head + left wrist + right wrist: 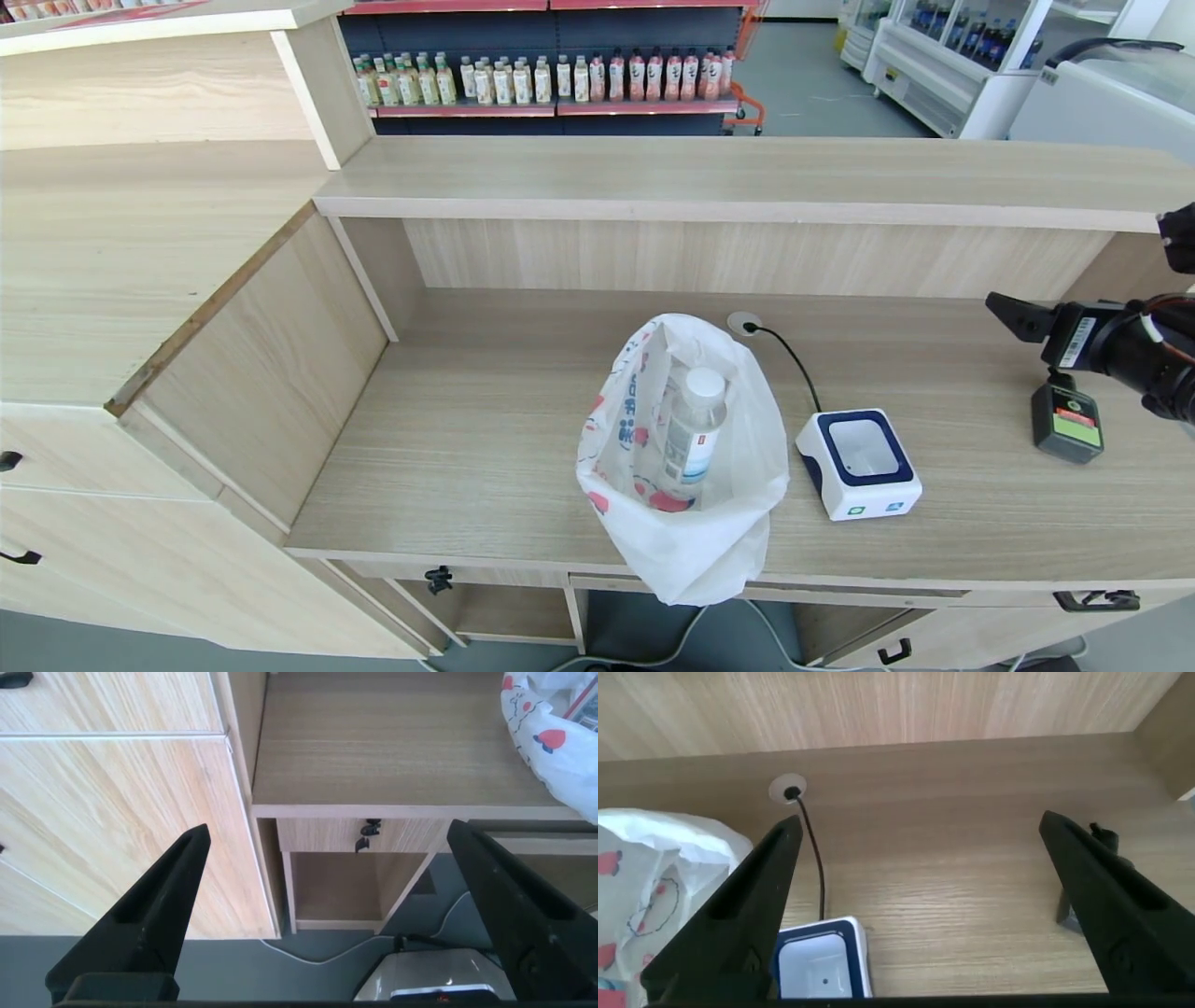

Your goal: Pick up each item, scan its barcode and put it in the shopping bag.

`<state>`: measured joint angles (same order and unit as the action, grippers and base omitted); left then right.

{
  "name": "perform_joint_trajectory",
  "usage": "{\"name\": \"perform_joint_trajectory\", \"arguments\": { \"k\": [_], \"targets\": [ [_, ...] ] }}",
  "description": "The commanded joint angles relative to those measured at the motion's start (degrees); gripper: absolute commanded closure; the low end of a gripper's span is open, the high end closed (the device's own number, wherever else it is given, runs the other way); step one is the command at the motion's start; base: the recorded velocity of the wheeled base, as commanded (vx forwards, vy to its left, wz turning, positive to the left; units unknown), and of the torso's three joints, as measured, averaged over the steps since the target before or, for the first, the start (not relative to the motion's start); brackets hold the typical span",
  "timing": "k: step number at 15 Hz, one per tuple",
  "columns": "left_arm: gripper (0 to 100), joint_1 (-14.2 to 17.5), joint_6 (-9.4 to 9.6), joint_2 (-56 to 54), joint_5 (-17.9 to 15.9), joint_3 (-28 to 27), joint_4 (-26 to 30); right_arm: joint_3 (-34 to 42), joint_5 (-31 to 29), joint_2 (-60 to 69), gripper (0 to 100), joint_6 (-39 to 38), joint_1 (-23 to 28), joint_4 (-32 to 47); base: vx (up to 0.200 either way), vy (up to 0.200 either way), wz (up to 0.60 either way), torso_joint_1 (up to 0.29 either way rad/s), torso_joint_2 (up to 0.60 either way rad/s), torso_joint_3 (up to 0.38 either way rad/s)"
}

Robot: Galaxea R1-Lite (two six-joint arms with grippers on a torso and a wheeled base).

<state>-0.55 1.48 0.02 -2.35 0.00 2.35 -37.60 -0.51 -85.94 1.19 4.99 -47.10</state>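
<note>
A white shopping bag [686, 523] with red and blue print stands open at the counter's front edge, its bottom hanging over the edge. A clear bottle [694, 425] with a white cap stands inside it. To the bag's right sits a white and blue barcode scanner [857, 464], also in the right wrist view as scanner [822, 969], with a black cable [789, 355] running to a hole in the counter. My right gripper [920, 910] is open and empty above the counter, right of the scanner; one finger [1018, 315] shows in the head view. My left gripper [322, 919] is open and empty, raised in front of the counter, with the bag [551, 737] off to one side.
A small black bottle [1066, 422] with a green and red label stands at the counter's right. A raised shelf [728, 177] runs along the back. A tall wooden cabinet [140, 308] borders the counter on the left. Drawers [364, 835] sit under the counter.
</note>
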Motion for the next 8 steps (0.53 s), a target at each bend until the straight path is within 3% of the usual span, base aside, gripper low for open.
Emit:
{"name": "perform_joint_trajectory", "arguments": {
  "k": [1, 8],
  "targets": [
    [0, 0.0, 0.11, 0.1, 0.0, 0.0, 0.0, 0.8, -0.4, -0.3, 0, 0.1, 1.1, 0.0, 0.000, -0.200, 0.00, -0.007, 0.00, 0.002],
    [0, 0.0, 0.19, 0.0, 0.0, 0.0, 0.0, 3.6, -1.9, -1.8, 0, 0.3, 3.3, 0.1, 0.000, -0.200, 0.00, 0.002, 0.00, 0.003]
  ]
}}
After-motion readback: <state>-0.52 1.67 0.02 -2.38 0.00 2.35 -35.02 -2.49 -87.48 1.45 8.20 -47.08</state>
